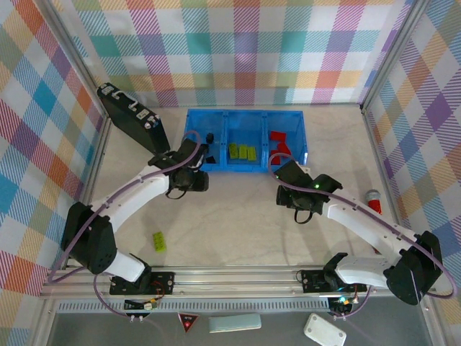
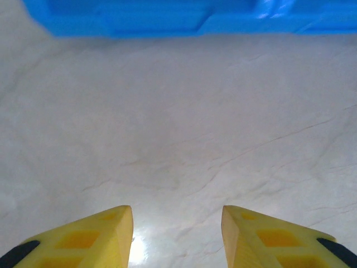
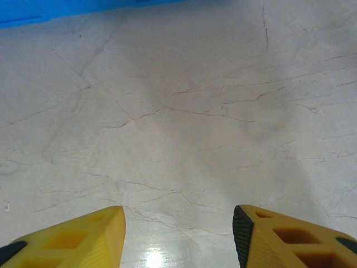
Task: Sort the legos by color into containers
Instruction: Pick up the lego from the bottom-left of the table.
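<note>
One lime-green brick (image 1: 158, 241) lies loose on the table (image 1: 238, 223), toward 7 o'clock from the middle of the top view, well apart from the blue tray (image 1: 248, 169) at 12 o'clock. In the tray, black pieces (image 1: 209, 137) are seen in the compartment at its 9 o'clock end, green bricks (image 1: 242, 151) in the middle compartment (image 1: 245, 133) and red bricks (image 1: 278, 135) at its 3 o'clock end, so the sorting is judged nearly done. The left gripper (image 2: 177, 215) is held above bare table just short of the tray's near wall, its yellow fingers (image 2: 106, 229) parted with nothing between them. The right gripper (image 3: 178, 215) is likewise spread and empty. The loose brick is best fetched by the left arm, which is the nearer one. The gripper should be drawn back toward 7 o'clock, centred over the brick, and turned so that the narrow width is spanned by the jaws. It should be lowered until the fingertips bracket the brick's sides before any closing, since so small a brick is easily nudged away. Once gripped, the brick should be lifted clear of the tray wall and released low over the middle compartment. The right arm is best kept clear at 3 o'clock.
</note>
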Available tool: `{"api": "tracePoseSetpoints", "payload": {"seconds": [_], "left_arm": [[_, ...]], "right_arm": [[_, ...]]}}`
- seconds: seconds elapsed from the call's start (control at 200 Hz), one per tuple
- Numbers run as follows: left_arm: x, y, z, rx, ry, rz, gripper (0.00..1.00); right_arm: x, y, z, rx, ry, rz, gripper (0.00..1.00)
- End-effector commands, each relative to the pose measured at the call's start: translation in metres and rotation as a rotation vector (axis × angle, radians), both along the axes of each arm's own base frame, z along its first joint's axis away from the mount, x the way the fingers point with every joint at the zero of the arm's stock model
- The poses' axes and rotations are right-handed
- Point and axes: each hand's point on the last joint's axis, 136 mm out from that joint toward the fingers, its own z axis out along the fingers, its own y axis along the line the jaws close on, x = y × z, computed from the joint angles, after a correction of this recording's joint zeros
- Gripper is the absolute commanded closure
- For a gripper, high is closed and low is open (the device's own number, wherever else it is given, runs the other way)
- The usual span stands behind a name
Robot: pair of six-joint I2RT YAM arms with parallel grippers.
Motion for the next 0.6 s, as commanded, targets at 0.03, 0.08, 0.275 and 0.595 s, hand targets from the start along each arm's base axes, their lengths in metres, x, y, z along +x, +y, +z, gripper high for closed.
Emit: {"api": "tracePoseSetpoints", "payload": {"seconds": [0.03,0.08,0.275,0.595], "left_arm": [[-0.02,0.03,-0.005,0.026,0.023,0.103,0.54],[-0.026,0.038,-0.007,0.03,0.03,0.123,0.54],[-0.047,0.063,-0.02,0.051,0.071,0.227,0.54],[-0.084,0.095,-0.051,0.089,0.155,0.445,0.51]], "right_arm": [[0.008,0.008,0.007,0.022,-0.012,0.016,0.45],[0.008,0.01,0.005,0.025,-0.009,0.018,0.45],[0.012,0.017,0.001,0.033,0.01,0.029,0.45],[0.014,0.024,-0.008,0.031,0.046,0.038,0.46]]}}
